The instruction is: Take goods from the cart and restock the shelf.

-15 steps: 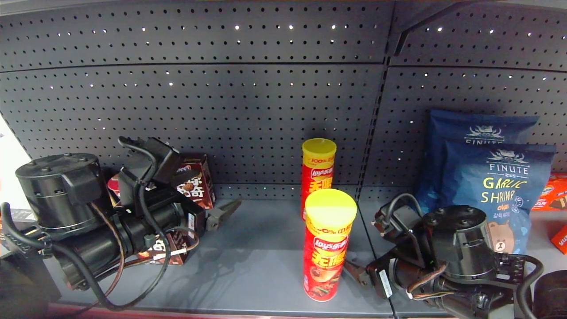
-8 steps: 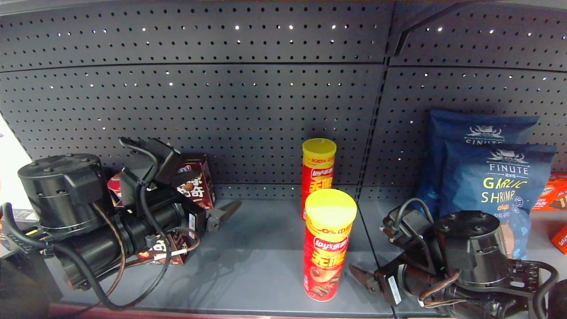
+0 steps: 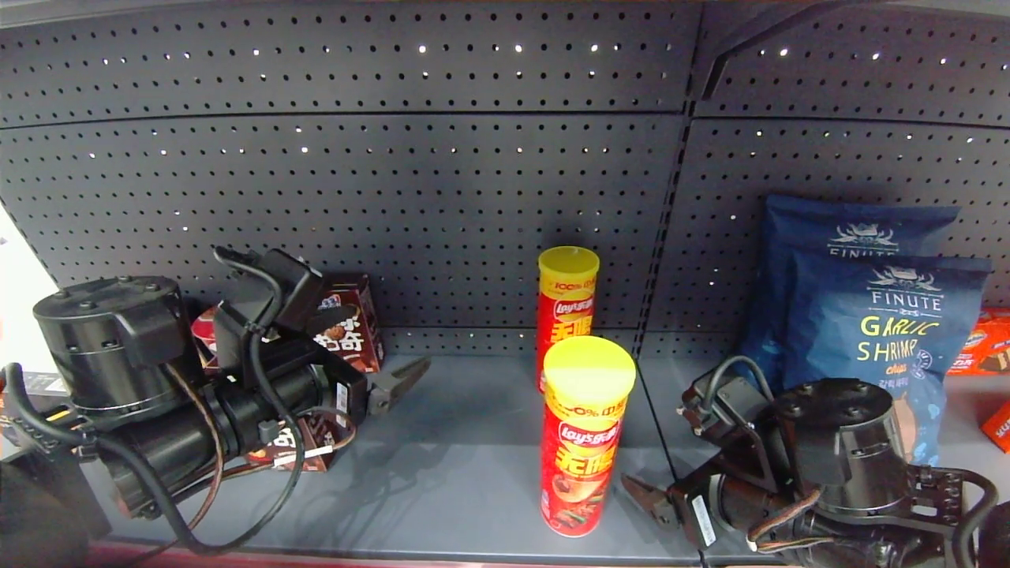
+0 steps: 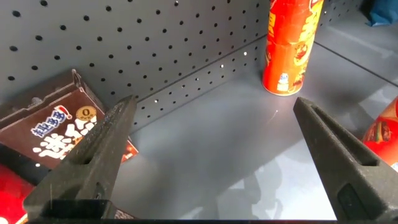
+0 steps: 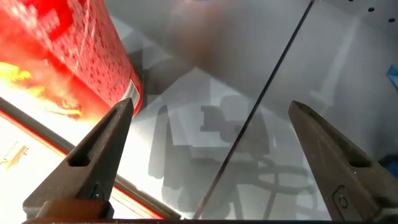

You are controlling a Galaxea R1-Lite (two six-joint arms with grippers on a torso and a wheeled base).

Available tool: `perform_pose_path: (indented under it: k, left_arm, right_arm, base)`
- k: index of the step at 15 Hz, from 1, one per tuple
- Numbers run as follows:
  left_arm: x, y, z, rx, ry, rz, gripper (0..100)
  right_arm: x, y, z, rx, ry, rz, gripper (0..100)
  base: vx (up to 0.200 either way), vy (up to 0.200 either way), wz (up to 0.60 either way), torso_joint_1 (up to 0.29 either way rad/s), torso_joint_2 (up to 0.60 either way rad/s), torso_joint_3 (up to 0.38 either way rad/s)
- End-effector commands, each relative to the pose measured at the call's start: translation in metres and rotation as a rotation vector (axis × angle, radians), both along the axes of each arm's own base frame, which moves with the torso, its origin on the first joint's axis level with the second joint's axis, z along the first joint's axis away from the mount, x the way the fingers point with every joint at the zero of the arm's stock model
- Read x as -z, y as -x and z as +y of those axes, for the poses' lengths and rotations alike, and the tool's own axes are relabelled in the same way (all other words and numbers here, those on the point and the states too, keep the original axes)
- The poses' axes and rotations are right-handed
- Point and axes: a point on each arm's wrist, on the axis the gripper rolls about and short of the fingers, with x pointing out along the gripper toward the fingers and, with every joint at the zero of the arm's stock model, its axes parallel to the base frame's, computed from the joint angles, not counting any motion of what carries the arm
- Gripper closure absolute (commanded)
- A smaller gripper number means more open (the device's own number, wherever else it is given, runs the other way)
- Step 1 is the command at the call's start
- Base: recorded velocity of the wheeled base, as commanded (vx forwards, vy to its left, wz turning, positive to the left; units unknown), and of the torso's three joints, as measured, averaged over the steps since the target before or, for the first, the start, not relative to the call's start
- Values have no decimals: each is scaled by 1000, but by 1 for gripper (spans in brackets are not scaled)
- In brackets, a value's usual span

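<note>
Evidently the placing step was finishing: the tall red cardboard chip tube with the yellow plastic lid (image 3: pixel 587 438) stood upright near the front edge of the grey metal shelf board (image 3: pixel 458 465). It stood directly in front of a second identical tube (image 3: pixel 566 308) near the perforated back panel (image 3: pixel 394 205). The right gripper (image 5: pixel 210 109) sat just beside the front tube's base, fingers spread wide apart and holding nothing. The left gripper (image 4: pixel 214 102), also spread and empty, hung over the shelf beside the dark brown cardboard snack boxes (image 3: pixel 351 319).

The next move probably called for pulling the right arm straight back off the shelf without brushing the tube, then going to the cart for more stock.

Compared with a second earlier, the right arm had shifted only slightly, staying just beside the tube. The left arm and both tubes had barely shifted.
</note>
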Motion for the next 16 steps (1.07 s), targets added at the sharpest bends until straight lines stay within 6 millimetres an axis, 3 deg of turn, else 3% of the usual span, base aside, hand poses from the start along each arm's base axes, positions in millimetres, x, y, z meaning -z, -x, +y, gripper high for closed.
perform_pose_path:
  k: [1, 6, 10, 15, 16]
  left_arm:
    - [1, 1, 0, 0, -1, 2, 0]
    - [-16, 18, 6, 3, 24, -62, 0]
    - [-33, 51, 24, -18, 62, -153, 0]
    - [-41, 85, 66, -201, 73, -248, 0]
    - [-34, 105, 77, -262, 69, -264, 0]
  right_arm:
    - [-2, 4, -4, 1, -5, -5, 0]
    - [-24, 34, -49, 62, -90, -99, 0]
    - [-32, 74, -107, 209, -150, -213, 0]
    - [-42, 96, -149, 465, -122, -357, 0]
    - [-38, 105, -160, 555, -111, -388, 0]
  base:
    - [0, 0, 0, 0, 0, 0]
    - [0, 0, 0, 0, 0, 0]
    - [0, 0, 0, 0, 0, 0]
    - [0, 0, 0, 0, 0, 0]
    - [0, 0, 0, 0, 0, 0]
